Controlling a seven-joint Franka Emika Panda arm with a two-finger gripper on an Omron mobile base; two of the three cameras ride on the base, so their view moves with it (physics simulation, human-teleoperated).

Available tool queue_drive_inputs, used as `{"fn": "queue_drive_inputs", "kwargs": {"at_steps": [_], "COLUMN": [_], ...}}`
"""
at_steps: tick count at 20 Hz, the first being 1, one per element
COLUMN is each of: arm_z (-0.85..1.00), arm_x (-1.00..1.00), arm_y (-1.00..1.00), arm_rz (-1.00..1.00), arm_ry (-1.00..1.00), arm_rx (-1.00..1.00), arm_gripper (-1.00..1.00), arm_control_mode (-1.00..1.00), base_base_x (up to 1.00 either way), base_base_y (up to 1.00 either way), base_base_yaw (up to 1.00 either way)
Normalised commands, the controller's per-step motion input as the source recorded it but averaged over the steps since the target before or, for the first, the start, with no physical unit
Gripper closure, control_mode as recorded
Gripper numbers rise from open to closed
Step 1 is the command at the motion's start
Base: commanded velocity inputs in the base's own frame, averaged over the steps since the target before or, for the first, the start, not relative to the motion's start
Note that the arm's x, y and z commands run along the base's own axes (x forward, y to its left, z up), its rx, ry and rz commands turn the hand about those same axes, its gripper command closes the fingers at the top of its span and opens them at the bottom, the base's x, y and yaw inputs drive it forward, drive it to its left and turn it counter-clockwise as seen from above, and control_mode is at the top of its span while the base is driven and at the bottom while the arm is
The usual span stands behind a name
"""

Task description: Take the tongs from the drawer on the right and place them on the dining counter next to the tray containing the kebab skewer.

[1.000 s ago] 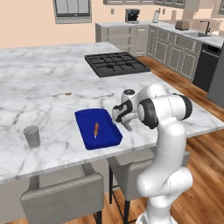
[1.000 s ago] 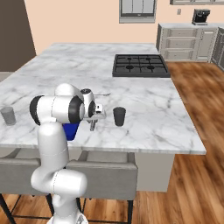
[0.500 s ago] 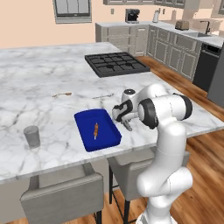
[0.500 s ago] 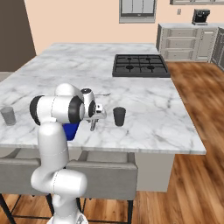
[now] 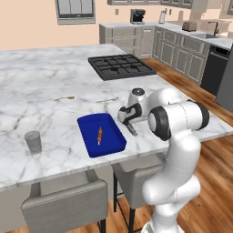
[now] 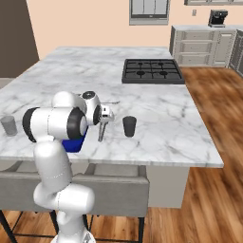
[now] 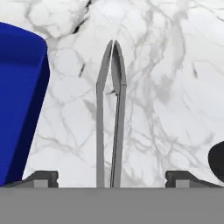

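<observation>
Tongs [image 7: 110, 118] lie on the marble beside the tray [image 7: 19, 100], light, stiff, slippery. Gripper [image 7: 111, 177] spread wide, holding nothing; grasp mid-arms.

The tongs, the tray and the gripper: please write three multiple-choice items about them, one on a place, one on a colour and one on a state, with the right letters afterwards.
1. Where are the tongs?
A. Inside the tray
B. Beside the tray, outside its rim
C. On the black hob

2. What colour is the tray?
A. Deep blue
B. Red
C. White

3. How does the gripper stand?
A. Shut with nothing in it
B. Shut on the kebab skewer
C. Open, one finger tip on each side of the tongs

Answers:
1 B: in the hand view the tongs lie over white marble, clear of the tray.
2 A: the tray is deep blue in every view.
3 C: the gripper has its finger tips far apart, with bare marble between each tip and the tongs; the kebab skewer lies in the tray.
</observation>
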Motion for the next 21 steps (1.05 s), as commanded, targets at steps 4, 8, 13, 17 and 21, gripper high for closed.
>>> {"fn": "queue_drive_inputs", "kwargs": {"at_steps": [4,8,13,17,21], "arm_z": [0.77,0.75,0.77,0.83,0.78], "arm_x": [-0.41,-0.46,-0.43,-0.28,-0.24], "arm_y": [0.0,0.0,0.0,0.0,0.0], "arm_rz": [0.0,0.0,0.01,0.02,0.03], "arm_ry": [-0.23,-0.25,-0.19,-0.1,-0.01], "arm_rx": [0.04,0.08,0.09,0.06,0.02], "arm_gripper": [-1.0,-1.0,-1.0,-1.0,-1.0], "arm_control_mode": [-1.0,-1.0,-1.0,-1.0,-1.0], "base_base_x": [0.0,0.0,0.0,0.0,0.0], "base_base_y": [0.0,0.0,0.0,0.0,0.0], "base_base_yaw": [0.0,0.0,0.0,0.0,0.0]}}
